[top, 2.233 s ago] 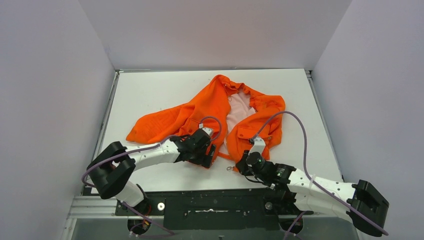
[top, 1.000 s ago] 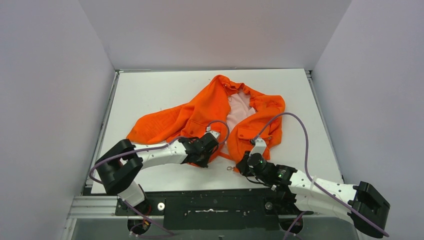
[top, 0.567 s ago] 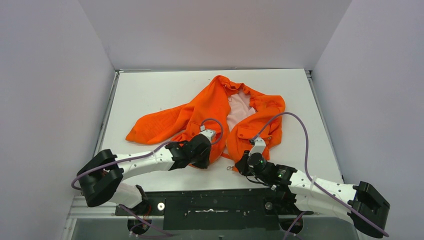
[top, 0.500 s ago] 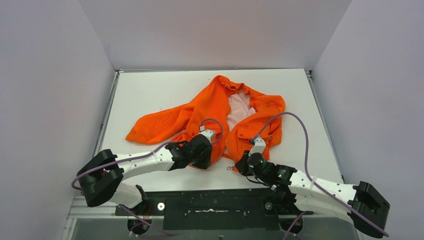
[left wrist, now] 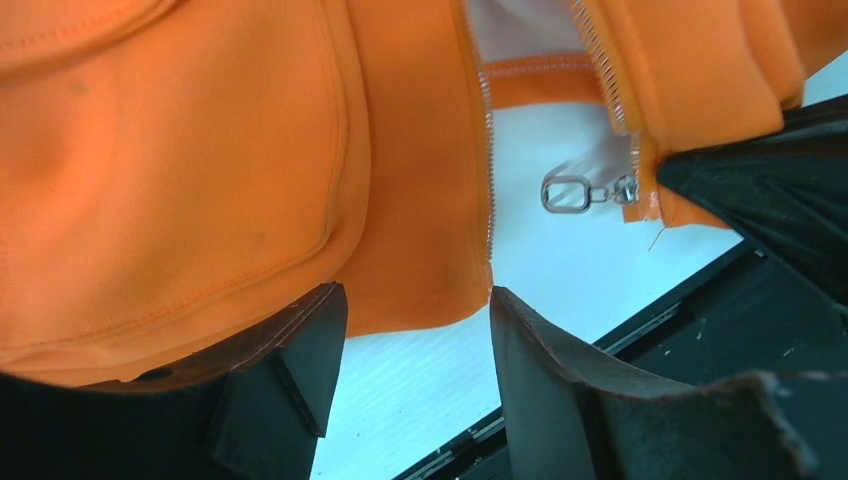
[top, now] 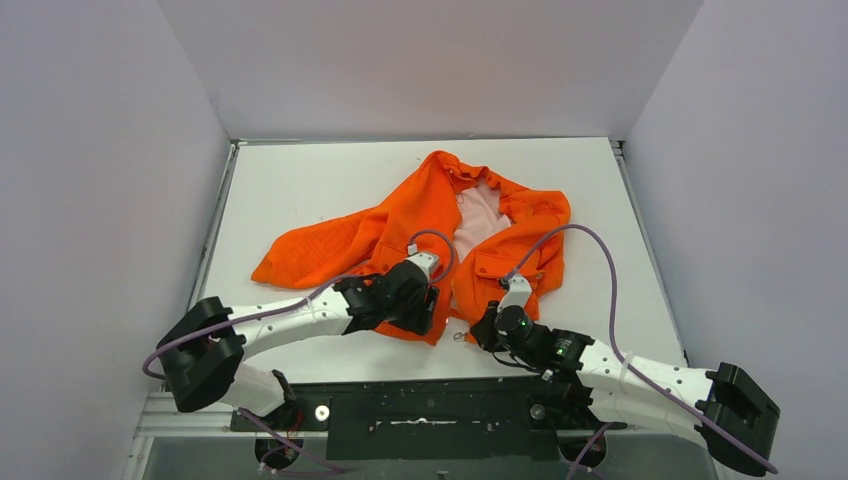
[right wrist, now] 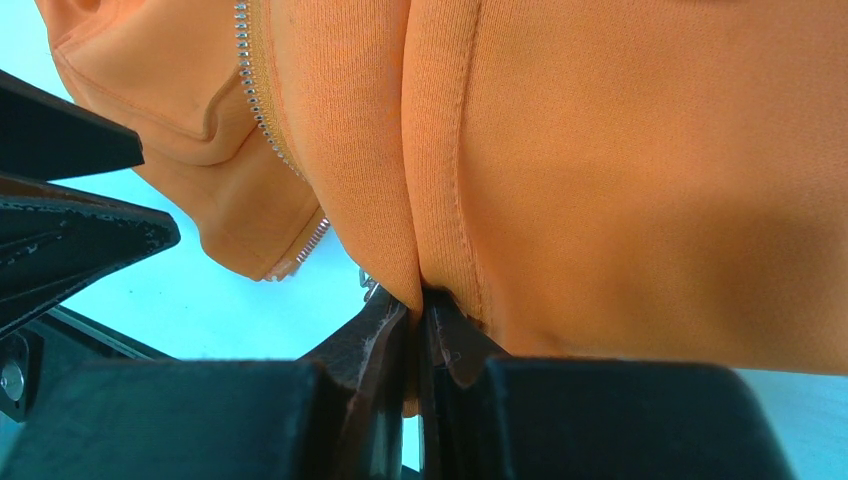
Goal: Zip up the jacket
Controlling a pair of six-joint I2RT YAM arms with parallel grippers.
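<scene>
- The jacket [top: 440,215] lies open on the table [top: 300,175], hem [top: 434,338] nearest the arms, lining [top: 478,215] showing at centre.
- Right gripper [right wrist: 415,302] is clenched on a fold of hem beside the zipper [right wrist: 262,110]. Left gripper [left wrist: 412,310] is released, fingers either side of the other panel's bottom corner.
- Risk, as I judge it: closing left here takes plain cloth rather than the zipper end, so the two ends won't line up. The right pinch may slip on bunched fabric.
- The pull [left wrist: 567,193] lies flat on the table, awkward to pick up.
- Count: one jacket, two zipper rows, one pull, two grippers.
</scene>
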